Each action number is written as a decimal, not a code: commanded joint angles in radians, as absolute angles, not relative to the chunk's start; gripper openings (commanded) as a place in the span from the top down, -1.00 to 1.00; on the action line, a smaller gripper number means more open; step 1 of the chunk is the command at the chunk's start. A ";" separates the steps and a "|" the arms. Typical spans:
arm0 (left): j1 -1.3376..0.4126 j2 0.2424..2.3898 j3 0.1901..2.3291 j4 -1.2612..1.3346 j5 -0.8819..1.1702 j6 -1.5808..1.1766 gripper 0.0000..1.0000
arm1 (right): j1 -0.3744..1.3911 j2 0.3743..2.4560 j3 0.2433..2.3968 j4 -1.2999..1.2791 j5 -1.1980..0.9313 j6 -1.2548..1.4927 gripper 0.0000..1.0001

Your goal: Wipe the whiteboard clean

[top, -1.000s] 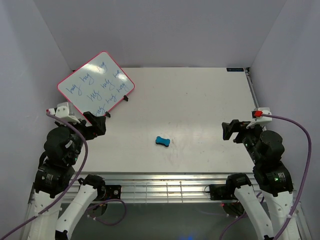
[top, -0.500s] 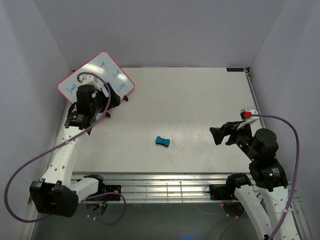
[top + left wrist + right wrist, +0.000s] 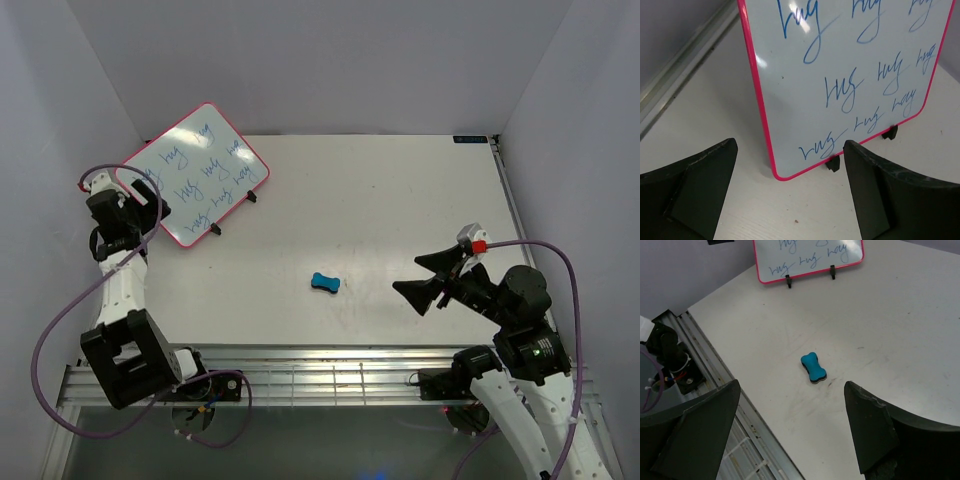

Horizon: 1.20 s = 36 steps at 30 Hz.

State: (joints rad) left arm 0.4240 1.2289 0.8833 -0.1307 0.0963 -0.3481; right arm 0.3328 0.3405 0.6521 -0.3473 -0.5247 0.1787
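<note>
The whiteboard (image 3: 195, 170), white with a pink-red rim and several blue handwritten words, stands tilted on a black wire stand at the table's far left. It fills the left wrist view (image 3: 855, 65) and shows at the top of the right wrist view (image 3: 810, 255). My left gripper (image 3: 152, 205) is open and empty, just off the board's lower left corner (image 3: 790, 150). The blue bone-shaped eraser (image 3: 324, 283) lies flat at mid-table. My right gripper (image 3: 407, 275) is open and empty, right of the eraser and above the table, and the eraser (image 3: 813, 368) shows ahead between its fingers.
The stand's black feet (image 3: 832, 163) rest on the table under the board's lower edge. Purple walls close in the left, back and right. A metal rail (image 3: 715, 370) runs along the table's near edge by the arm bases.
My left arm has swung from in front of the board out to its left side. My right gripper has moved left toward the eraser.
</note>
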 commanded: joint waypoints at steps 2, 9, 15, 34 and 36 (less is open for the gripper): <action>0.482 1.327 0.848 0.072 0.331 -0.288 -0.96 | 0.374 0.345 0.666 -0.276 -0.592 0.173 -0.79; 0.569 1.476 0.845 0.132 0.613 -0.264 -0.96 | 0.403 0.336 0.672 -0.278 -0.623 0.169 -0.79; 0.644 1.557 0.844 0.248 0.820 -0.282 -0.96 | 0.419 0.350 0.690 -0.305 -0.627 0.147 -0.79; 0.681 1.914 1.055 0.393 1.167 -0.377 -0.89 | 0.425 0.416 0.700 -0.278 -0.649 0.147 -0.79; 0.680 1.950 1.068 0.413 1.187 -0.394 -0.86 | 0.425 0.414 0.690 -0.273 -0.637 0.147 -0.80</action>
State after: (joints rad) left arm 0.6785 1.9324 1.0245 0.3527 1.1072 -0.3729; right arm 0.4198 0.4103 0.6659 -0.3195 -0.6323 0.1528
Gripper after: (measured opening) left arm 0.940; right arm 0.898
